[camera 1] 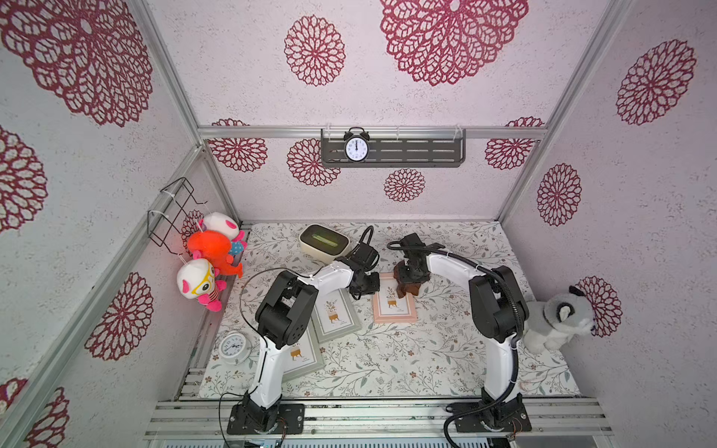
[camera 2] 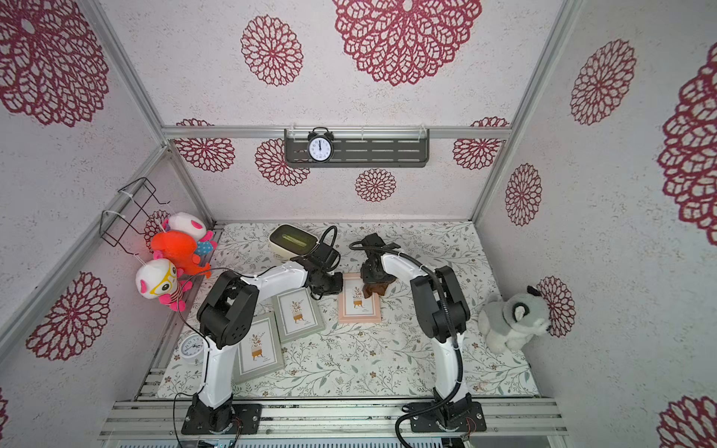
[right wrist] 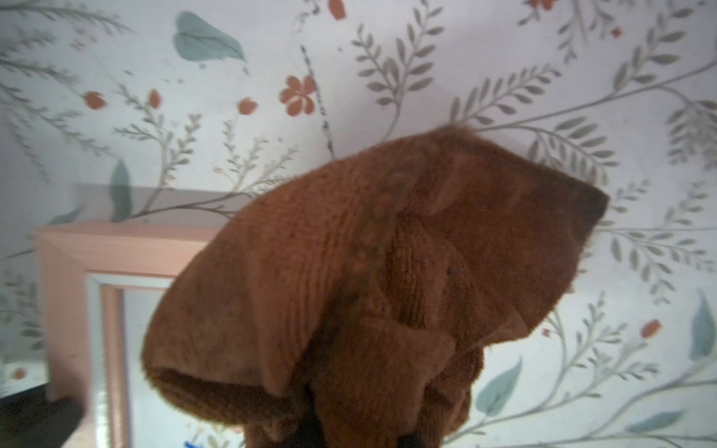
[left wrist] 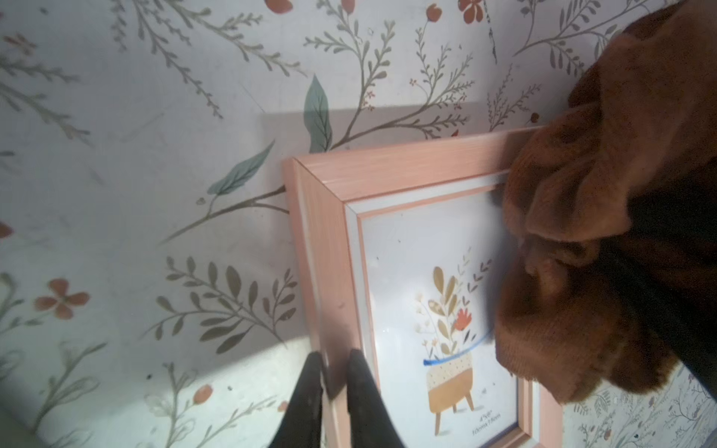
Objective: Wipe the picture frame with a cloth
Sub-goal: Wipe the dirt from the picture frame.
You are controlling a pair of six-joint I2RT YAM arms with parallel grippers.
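A pink picture frame (camera 1: 395, 310) (camera 2: 359, 308) lies flat on the floral mat near the middle, with a plant print under its glass. My left gripper (left wrist: 335, 364) (camera 1: 362, 291) is shut on the frame's left rail (left wrist: 322, 232), one black finger on each side of it. The rust-brown cloth (camera 1: 407, 290) (camera 2: 374, 289) (right wrist: 388, 271) hangs bunched from my right gripper (camera 1: 409, 285) (right wrist: 361, 434), which is shut on it. The cloth (left wrist: 601, 232) rests on the frame's far right corner and part of the glass. A blue streak (left wrist: 454, 355) crosses the glass beside the cloth. The cloth hides the right fingertips.
Two grey-green frames (camera 1: 335, 314) (camera 1: 300, 355) lie left of the pink one, partly under my left arm. A white clock (camera 1: 232, 347) sits front left, a cream lidded box (camera 1: 324, 240) at the back, a grey plush dog (camera 1: 558, 318) at the right. Plush toys (camera 1: 211, 252) hang on the left wall.
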